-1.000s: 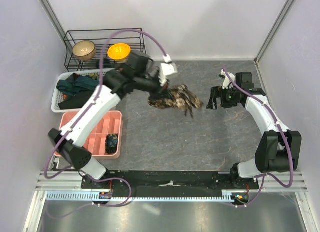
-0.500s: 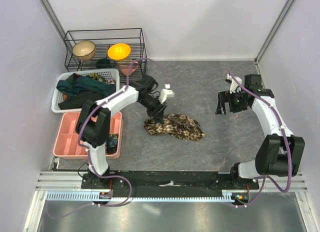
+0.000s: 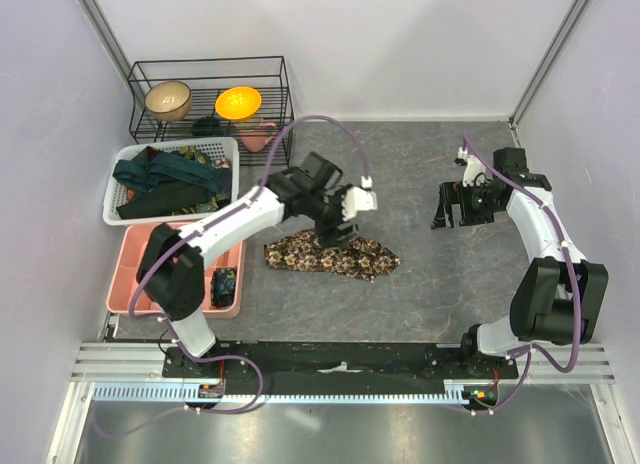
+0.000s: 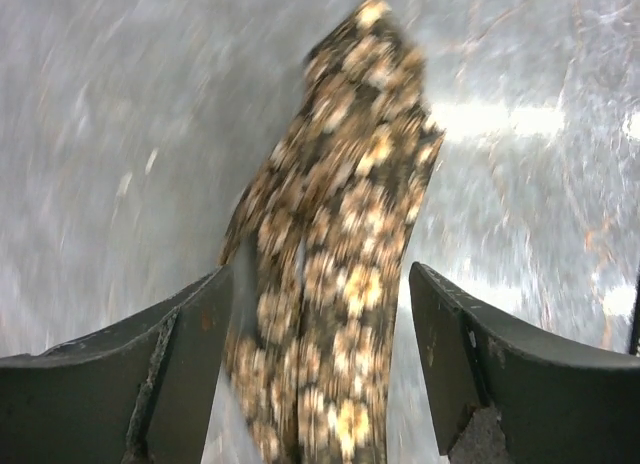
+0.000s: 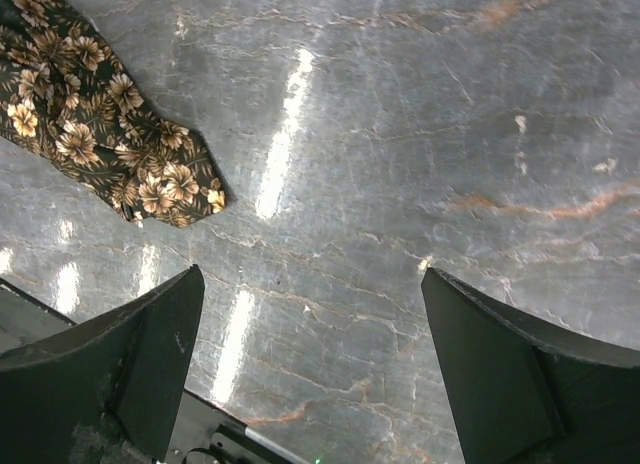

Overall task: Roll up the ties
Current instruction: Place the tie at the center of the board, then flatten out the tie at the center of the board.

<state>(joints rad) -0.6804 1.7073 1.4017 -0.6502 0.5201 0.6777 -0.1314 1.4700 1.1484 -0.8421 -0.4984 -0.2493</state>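
A brown-and-tan flowered tie lies loosely spread on the grey table, running left to right. My left gripper hovers over its middle, open. In the blurred left wrist view the tie runs between the two spread fingers, and the gripper does not clamp it. My right gripper hangs open over bare table to the right; its wrist view shows the gripper with nothing between the fingers and the tie's tip at upper left. Dark teal ties lie in the white basket. A small dark coil sits in the pink tray.
The white mesh basket and pink compartment tray stand at the left. Behind them a black wire rack holds a tan bowl and an orange bowl. White walls close in the table on three sides.
My left gripper has come down, opened and let go of the brown tie, which was bunched in the air and now lies stretched out on the table. The right arm has barely moved.
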